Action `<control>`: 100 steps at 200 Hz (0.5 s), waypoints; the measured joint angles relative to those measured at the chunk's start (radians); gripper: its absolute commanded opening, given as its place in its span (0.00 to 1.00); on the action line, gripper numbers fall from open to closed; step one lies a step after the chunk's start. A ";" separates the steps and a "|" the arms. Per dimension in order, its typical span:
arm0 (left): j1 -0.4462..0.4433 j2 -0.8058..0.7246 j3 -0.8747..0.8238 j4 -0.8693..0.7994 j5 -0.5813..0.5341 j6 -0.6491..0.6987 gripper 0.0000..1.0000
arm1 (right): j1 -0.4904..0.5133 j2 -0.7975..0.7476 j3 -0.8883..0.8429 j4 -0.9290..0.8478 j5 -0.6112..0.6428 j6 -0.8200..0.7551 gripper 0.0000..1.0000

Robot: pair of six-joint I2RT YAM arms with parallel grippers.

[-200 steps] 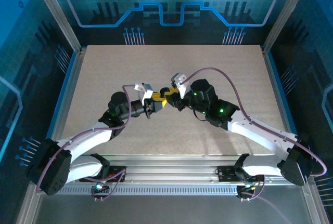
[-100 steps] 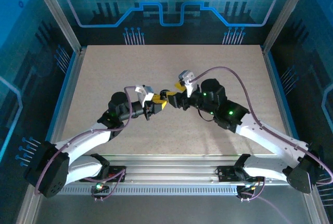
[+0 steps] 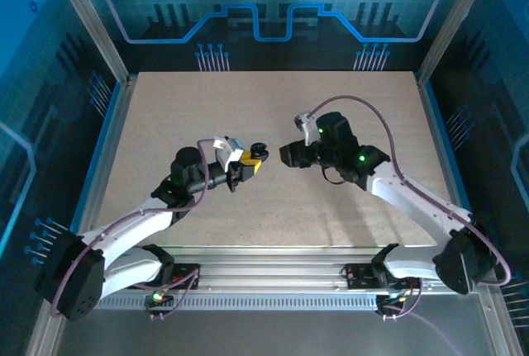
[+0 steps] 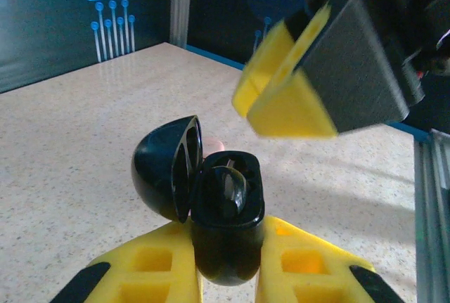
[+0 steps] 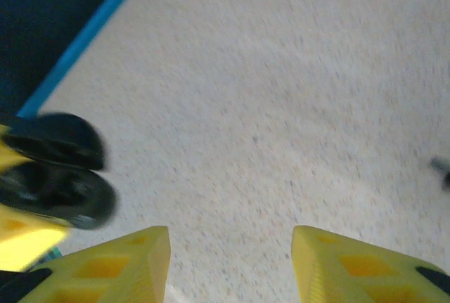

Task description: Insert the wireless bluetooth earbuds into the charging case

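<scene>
Left gripper (image 4: pixel 226 278): closed narrowly on the charging case (image 4: pixel 226 229), its black base pinched between the two yellow fingers (image 4: pixel 151 271); the case is held upright, lid (image 4: pixel 163 176) swung open
Right gripper (image 5: pixel 230 261): fingers spread fairly wide, nothing held or touched; bare table (image 5: pixel 281 92) is seen through the gap
Earbud (image 4: pixel 226 190): one dark glossy piece is seen seated in the open well of the case; black on black, so its outline cannot be told exactly
Place: in the top view the case is carried above the middle of the table, well away from all four edges; the grippers face each other, near but apart
Left wrist view: the inside of case and lid is laid open, where the top view gives a small dark knob at the yellow fingertips; the right gripper's yellow tips and dark body are seen blurred above and beyond the case
Right wrist view: the case is seen from the side at the picture's left edge, lid above base, a yellow left finger beneath it; a small dark blur (image 5: pixel 443 171) at the right edge cannot be identified
Pale patch: a pinkish spot (image 4: pixel 214 145) is seen just behind the case; what it is cannot be told
</scene>
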 measured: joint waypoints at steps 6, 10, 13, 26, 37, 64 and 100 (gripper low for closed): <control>0.000 -0.009 0.000 -0.013 -0.016 0.003 0.05 | -0.005 0.030 0.026 -0.044 0.006 0.001 0.46; 0.000 -0.014 0.000 -0.019 -0.024 0.005 0.05 | -0.007 0.050 0.043 -0.069 0.010 0.002 0.46; 0.000 -0.019 0.000 -0.027 -0.032 0.005 0.05 | -0.010 0.066 0.060 -0.093 0.010 0.003 0.46; 0.001 -0.035 0.000 -0.053 -0.062 0.008 0.05 | -0.027 0.142 0.132 -0.180 0.020 0.003 0.46; 0.002 -0.045 0.000 -0.074 -0.084 0.008 0.05 | -0.046 0.204 0.188 -0.240 0.035 0.003 0.48; 0.017 -0.061 -0.005 -0.109 -0.126 0.006 0.05 | -0.120 0.369 0.327 -0.342 0.050 0.007 0.49; 0.051 -0.074 -0.011 -0.135 -0.154 0.003 0.05 | -0.237 0.599 0.500 -0.409 0.080 0.069 0.48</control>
